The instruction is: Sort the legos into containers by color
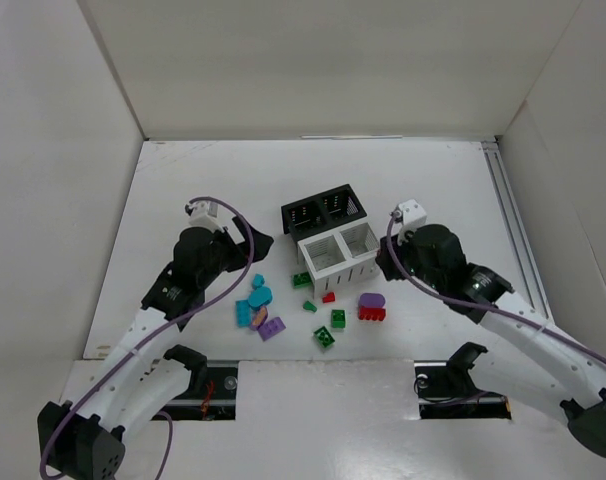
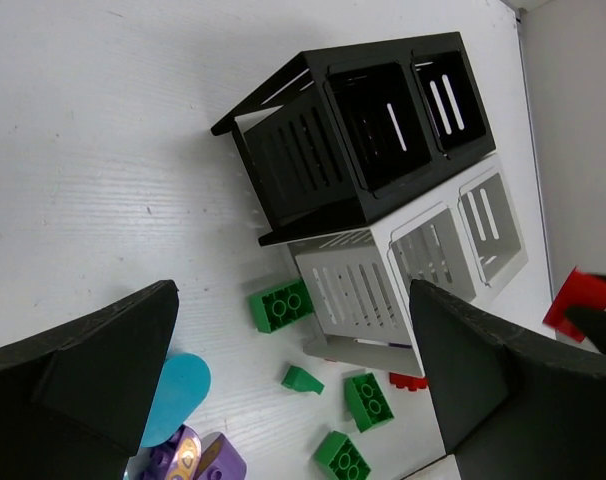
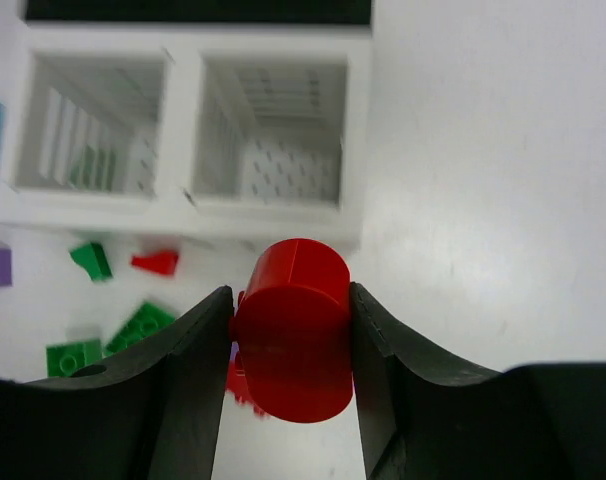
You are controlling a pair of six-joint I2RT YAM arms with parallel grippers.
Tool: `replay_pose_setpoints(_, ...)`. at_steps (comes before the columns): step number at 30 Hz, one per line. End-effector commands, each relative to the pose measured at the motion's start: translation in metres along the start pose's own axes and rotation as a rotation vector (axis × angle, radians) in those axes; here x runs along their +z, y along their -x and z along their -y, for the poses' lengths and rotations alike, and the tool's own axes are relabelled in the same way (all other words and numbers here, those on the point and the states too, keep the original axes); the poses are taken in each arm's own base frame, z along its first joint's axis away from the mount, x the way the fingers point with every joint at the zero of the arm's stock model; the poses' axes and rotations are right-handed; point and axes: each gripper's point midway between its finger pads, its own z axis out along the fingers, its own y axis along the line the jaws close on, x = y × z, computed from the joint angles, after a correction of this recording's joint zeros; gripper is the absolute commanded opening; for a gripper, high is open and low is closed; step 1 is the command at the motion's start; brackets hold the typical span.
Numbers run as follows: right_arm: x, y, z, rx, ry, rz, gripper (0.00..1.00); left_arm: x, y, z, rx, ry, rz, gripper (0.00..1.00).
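While the left gripper (image 2: 293, 345) gapes wide, the right gripper (image 3: 291, 300) (near the white bin (image 3: 355, 150)) clamps a red lego (image 3: 293, 350).

Your white desk (image 1: 183, 190) carries a black bin (image 1: 287, 213) against a white bin (image 1: 340, 250), with green, red, purple and teal bricks (image 1: 338, 318) scattered near them.

We see a white table (image 1: 203, 190) under two bins, both patterned with thin parallel slots: a black bin (image 2: 293, 165) and a white bin (image 2: 353, 290). The loose studded pieces come in four colours: green bricks (image 1: 338, 319), teal pieces (image 1: 259, 294), a purple brick (image 1: 372, 300) lying beside a red brick (image 1: 372, 314), and a paler purple brick (image 1: 272, 328). The right hand (image 3: 291, 305) has black fingers, and between them is a glossy red rounded brick (image 3: 295, 270).
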Motion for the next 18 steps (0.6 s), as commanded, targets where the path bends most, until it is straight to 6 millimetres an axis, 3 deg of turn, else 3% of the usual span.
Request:
replay_pose_setpoints(1, 0.009, 0.078, -0.026, -0.21, 0.114, 0.236, 0.29, -0.003, -0.008, 0.001, -0.022, -0.021, -0.021, 1.0)
replay_pose_setpoints(6, 0.028, 0.111, -0.034, -0.283, 0.106, 0.271, 0.32, -0.003, -0.025, -0.012, -0.062, 0.025, -0.072, 1.0)
replay_pose_setpoints(12, 0.051, 0.111, -0.036, -0.32, 0.098, 0.229, 0.4, -0.003, -0.043, -0.026, -0.1, 0.07, -0.119, 1.0)
replay_pose_setpoints(18, 0.051, 0.107, -0.035, -0.312, 0.095, 0.224, 0.68, -0.001, -0.06, -0.042, -0.125, 0.128, -0.164, 1.0)
